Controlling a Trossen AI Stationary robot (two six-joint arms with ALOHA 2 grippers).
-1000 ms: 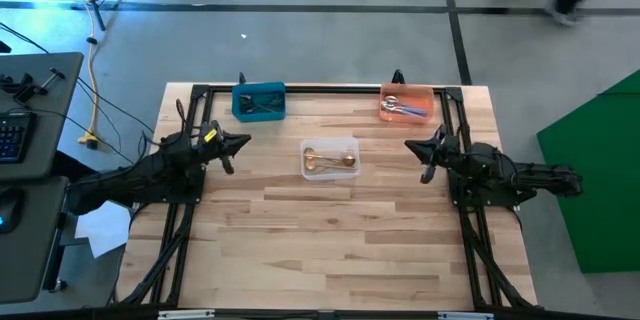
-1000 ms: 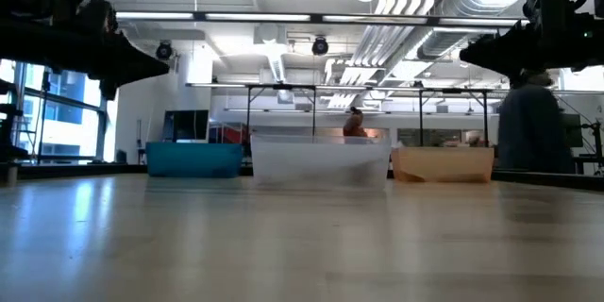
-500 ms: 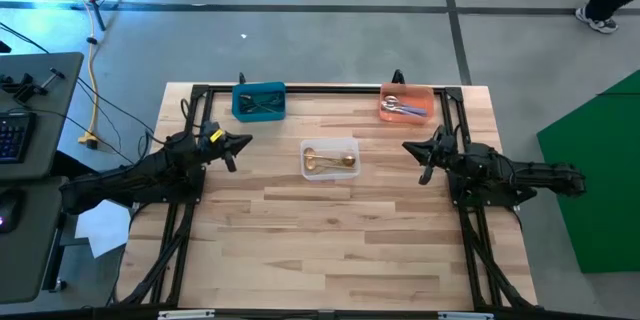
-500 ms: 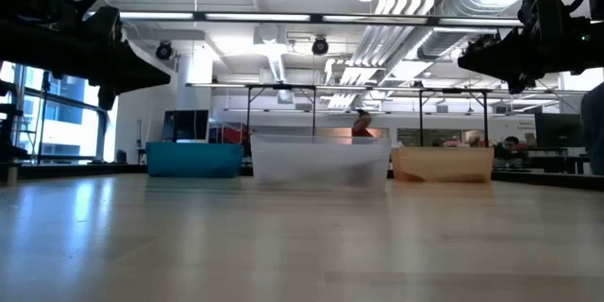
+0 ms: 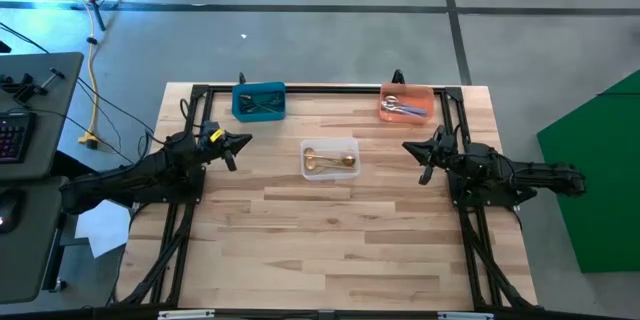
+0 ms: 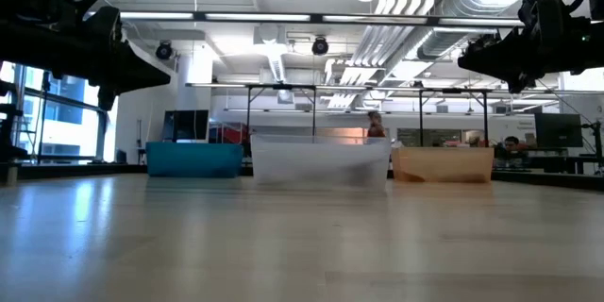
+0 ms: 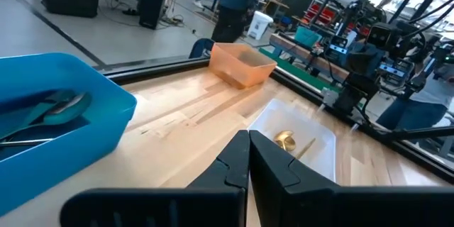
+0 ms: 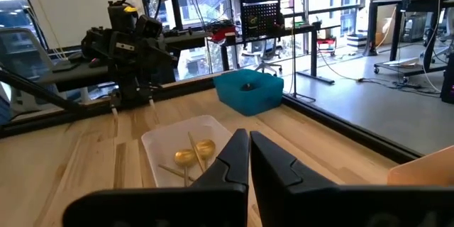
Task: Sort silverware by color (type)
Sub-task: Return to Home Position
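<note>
Gold spoons [image 5: 328, 162] lie in the clear bin [image 5: 330, 143] at mid-table; the wrist views show them too [image 7: 286, 141] [image 8: 186, 157]. Dark spoons [image 5: 262, 105] lie in the blue bin [image 5: 238, 101] at the far left. Silver spoons with purple handles [image 5: 403, 108] lie in the orange bin [image 5: 430, 93] at the far right. My left gripper [image 5: 247, 141] hovers shut to the left of the clear bin, holding nothing. My right gripper [image 5: 407, 146] hovers shut to the right of it, also holding nothing.
A black frame [image 5: 320, 87] runs along the table's far edge and down both sides. Bare wood [image 5: 330, 230] stretches from the clear bin to the near edge. In the low view the three bins [image 6: 321, 161] stand in a row, and people show in the room beyond.
Both arms have dipped slightly. A person walked out of the high view's far right corner. The spoons and bins have stayed put.
</note>
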